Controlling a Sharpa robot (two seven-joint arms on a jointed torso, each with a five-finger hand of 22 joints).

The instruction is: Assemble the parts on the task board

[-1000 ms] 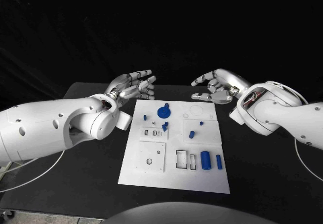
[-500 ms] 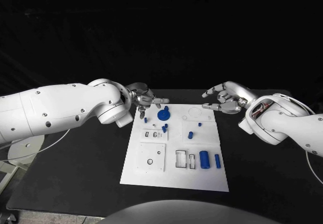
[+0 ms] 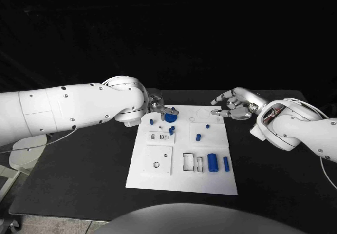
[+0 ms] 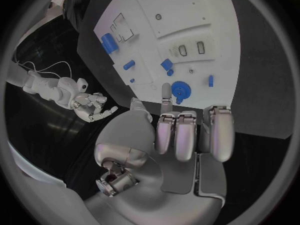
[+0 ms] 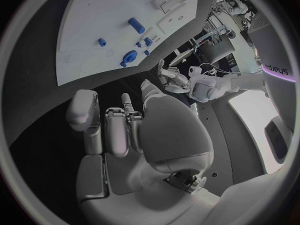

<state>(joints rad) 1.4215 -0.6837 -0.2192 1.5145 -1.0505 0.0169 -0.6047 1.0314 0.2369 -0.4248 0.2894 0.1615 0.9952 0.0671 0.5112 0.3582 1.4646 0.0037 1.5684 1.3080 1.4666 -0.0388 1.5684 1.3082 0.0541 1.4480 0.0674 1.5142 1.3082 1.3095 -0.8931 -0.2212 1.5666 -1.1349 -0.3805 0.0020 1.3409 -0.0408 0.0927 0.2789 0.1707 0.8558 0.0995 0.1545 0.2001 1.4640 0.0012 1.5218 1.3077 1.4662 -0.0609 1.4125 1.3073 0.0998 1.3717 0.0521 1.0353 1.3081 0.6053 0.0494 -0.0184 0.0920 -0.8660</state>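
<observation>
The white task board (image 3: 160, 171) lies in the middle of the black table. A blue gear (image 3: 171, 117) sits near its far left corner. My left hand (image 3: 159, 107) hovers just beside that gear, its fingers apart and pointing at it, holding nothing. In the left wrist view, the fingertips (image 4: 165, 88) of the left hand (image 4: 181, 132) come close to the gear (image 4: 180, 89). My right hand (image 3: 234, 104) hangs by the board's far right corner, loosely curled and empty. The right wrist view shows the right hand (image 5: 122, 127) off the board's far edge, away from the gear (image 5: 130, 56).
Small blue pegs (image 3: 171, 131) and a short cylinder (image 3: 198, 138) lie mid-board. A thick blue cylinder (image 3: 213, 163) and a thin one (image 3: 226, 164) lie beside rectangular slots (image 3: 189, 164) on the near right. Black table surrounds the board.
My left hand has come down and toward the board, ending next to the blue gear. The right hand has lowered slightly toward the far right corner. Nothing on the board has moved.
</observation>
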